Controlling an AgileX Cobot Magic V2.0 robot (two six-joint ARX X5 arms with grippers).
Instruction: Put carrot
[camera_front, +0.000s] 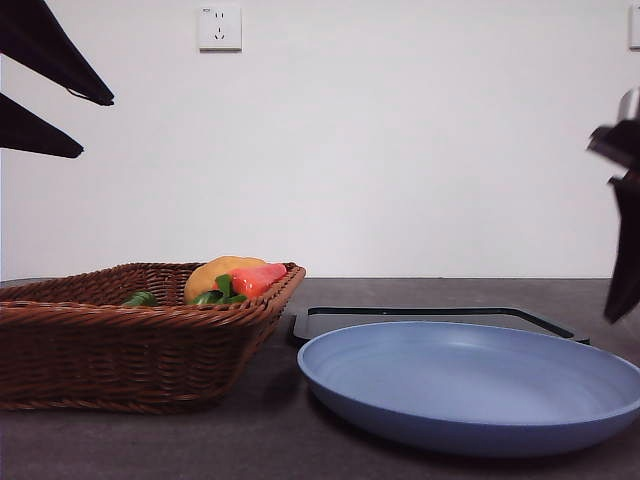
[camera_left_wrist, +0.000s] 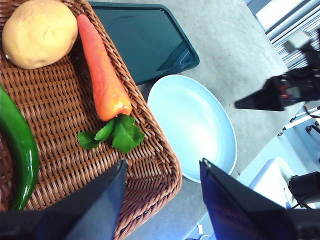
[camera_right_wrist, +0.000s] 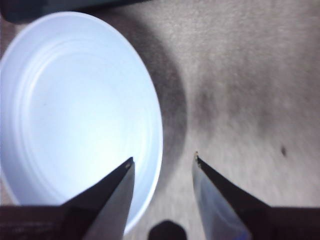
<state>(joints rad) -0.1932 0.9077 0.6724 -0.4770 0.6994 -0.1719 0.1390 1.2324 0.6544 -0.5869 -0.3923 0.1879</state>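
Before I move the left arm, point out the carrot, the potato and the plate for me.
carrot (camera_left_wrist: 102, 75): left wrist view, middle of its orange body.
potato (camera_left_wrist: 39, 32): left wrist view, centre of its tan skin.
plate (camera_front: 470, 385): front view, bare blue inside.

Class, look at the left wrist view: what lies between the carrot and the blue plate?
Only the wicker basket's rim and a strip of grey table separate the carrot from the blue plate.

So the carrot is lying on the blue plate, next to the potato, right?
Not quite. The carrot lies in the wicker basket, next to the potato. The blue plate holds nothing, as the left wrist view shows.
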